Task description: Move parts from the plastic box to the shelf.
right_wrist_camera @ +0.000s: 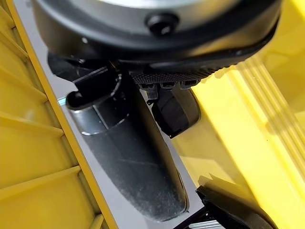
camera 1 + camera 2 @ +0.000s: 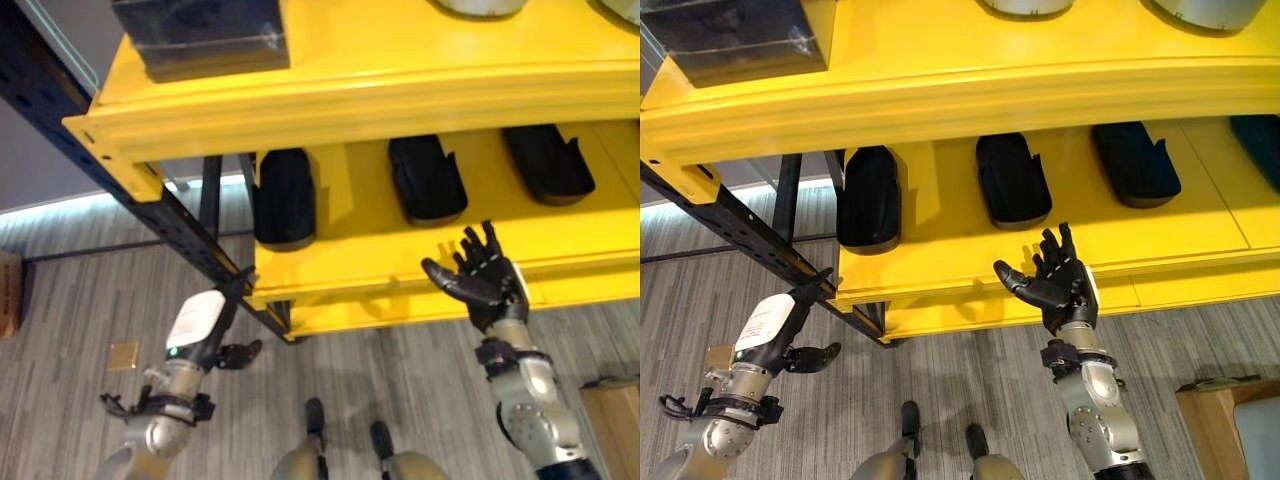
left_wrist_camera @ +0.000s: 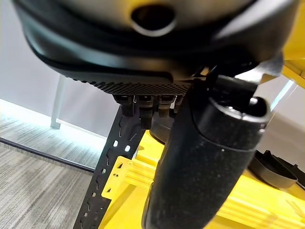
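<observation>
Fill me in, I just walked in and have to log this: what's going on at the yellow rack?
The robot faces a yellow shelf that already holds four black parts in a row. Its right hand is raised at the shelf's front edge, fingers spread and holding nothing. The left hand hangs low beside the dark upright post, also empty. A dark box sits on the level above.
</observation>
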Available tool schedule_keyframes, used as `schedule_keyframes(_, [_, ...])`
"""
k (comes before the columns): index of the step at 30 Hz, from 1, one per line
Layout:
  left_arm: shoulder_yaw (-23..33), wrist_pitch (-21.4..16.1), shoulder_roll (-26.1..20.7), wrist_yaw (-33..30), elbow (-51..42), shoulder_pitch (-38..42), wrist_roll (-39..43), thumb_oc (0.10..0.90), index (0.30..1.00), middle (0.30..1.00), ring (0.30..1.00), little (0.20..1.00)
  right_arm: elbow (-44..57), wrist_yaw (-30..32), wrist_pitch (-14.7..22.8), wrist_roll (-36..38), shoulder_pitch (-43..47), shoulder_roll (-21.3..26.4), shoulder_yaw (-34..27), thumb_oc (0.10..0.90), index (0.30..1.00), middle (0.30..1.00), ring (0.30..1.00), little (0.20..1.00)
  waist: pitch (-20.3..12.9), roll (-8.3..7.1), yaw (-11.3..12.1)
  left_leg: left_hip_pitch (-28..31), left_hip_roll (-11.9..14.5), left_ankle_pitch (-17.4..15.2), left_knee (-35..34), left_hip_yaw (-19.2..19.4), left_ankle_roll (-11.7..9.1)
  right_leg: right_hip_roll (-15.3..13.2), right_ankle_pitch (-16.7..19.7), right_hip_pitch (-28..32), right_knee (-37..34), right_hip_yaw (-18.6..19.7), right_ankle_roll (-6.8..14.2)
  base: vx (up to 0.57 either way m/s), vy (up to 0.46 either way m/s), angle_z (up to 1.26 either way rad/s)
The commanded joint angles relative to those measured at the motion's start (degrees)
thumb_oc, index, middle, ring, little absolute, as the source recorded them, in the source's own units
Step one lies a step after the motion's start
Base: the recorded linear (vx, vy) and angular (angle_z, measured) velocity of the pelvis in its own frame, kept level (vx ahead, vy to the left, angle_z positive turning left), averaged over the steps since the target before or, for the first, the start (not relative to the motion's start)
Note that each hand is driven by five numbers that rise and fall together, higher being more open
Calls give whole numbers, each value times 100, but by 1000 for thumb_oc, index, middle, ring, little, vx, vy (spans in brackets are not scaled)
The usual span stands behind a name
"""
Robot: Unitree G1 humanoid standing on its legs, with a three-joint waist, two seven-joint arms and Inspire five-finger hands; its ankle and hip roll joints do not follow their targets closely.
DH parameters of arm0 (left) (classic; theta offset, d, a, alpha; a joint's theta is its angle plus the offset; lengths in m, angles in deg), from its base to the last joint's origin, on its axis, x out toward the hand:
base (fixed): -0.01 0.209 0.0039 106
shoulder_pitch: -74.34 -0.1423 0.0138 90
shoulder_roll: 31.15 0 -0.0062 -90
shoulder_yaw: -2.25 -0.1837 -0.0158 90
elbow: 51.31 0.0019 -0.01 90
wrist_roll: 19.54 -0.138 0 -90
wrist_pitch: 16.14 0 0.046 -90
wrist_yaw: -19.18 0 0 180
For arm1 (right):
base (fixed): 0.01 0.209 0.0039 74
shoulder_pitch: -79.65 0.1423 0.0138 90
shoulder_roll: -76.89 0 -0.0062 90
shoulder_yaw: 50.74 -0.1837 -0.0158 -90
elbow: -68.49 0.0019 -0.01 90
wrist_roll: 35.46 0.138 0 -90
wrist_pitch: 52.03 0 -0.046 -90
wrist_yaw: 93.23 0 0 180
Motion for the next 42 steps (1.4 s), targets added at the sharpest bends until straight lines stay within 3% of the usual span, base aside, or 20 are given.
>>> schedule_keyframes(1, [-200, -630, 15, -336, -485, 928, -283, 900, 1000, 1000, 1000, 1000, 938, -110, 796, -173, 125, 295, -254, 900, 1000, 1000, 1000, 1000, -509, 60, -261, 360, 581, -187, -41, 101, -371, 251, -875, -896, 1258, -244, -160, 6, 13, -3])
schedule_keyframes(25, [-1237, -937, -202, 220, -800, 1559, 32, 900, 1000, 1000, 1000, 1000, 1209, -151, 867, -132, -70, 506, -407, 900, 1000, 1000, 1000, 1000, -381, 115, -532, 342, 632, -168, -37, 335, -373, 331, -760, -1071, 1249, 15, -137, -6, 2, -9])
schedule_keyframes(42, [-951, -777, -140, 23, -643, 1307, -214, 900, 1000, 1000, 1000, 1000, 1209, -72, 900, -229, -97, 468, -432, 900, 1000, 1000, 1000, 1000, -360, 124, -493, 294, 607, -174, -31, 308, -365, 304, -740, -1087, 1226, 2, -138, 0, -1, 0])
